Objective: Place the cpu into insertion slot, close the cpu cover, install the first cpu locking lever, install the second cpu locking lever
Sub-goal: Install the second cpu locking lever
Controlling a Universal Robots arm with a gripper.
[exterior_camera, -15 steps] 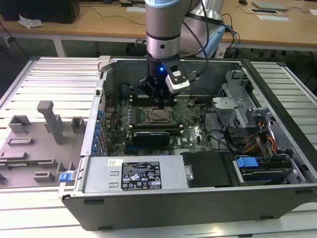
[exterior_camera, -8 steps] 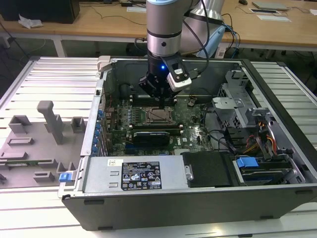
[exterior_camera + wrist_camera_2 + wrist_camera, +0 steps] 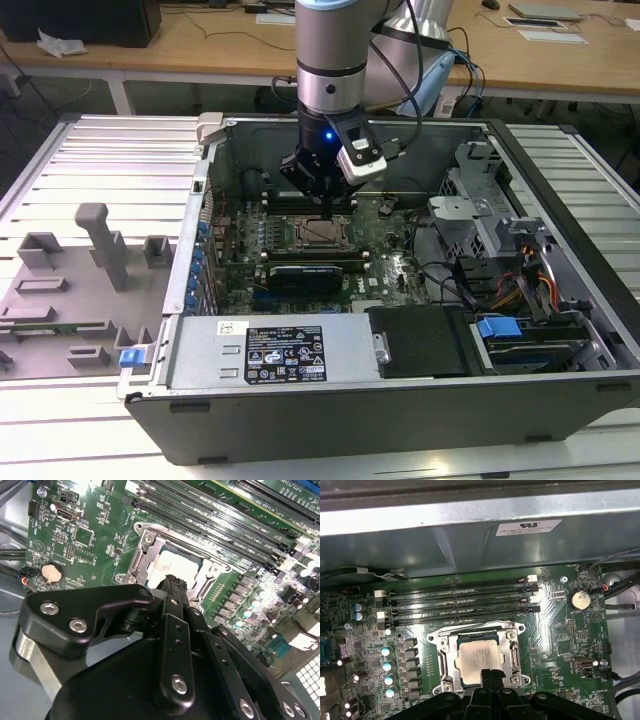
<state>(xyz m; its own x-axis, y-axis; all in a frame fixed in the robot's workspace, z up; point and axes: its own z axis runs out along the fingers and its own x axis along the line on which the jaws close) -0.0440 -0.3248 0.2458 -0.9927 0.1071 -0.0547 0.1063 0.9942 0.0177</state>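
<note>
Tool (image 3: pixel 491 676) fingers pressed together, we hover directly above the cpu (image 3: pixel 479 656), seated under its cpu cover (image 3: pixel 511 652).

A black label (image 3: pixel 290 355) sits on the power supply (image 3: pixel 200 352), and a white sticker (image 3: pixel 529 527) on the case wall (image 3: pixel 445 547); their print cannot be read.

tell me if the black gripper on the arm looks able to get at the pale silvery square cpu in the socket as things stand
Probably yes. The black gripper hangs right over the pale silvery square cpu, which lies flat in the socket, and the thin silvery metal cpu cover frames it, leaving its top bare. Nothing lies between them.
</note>
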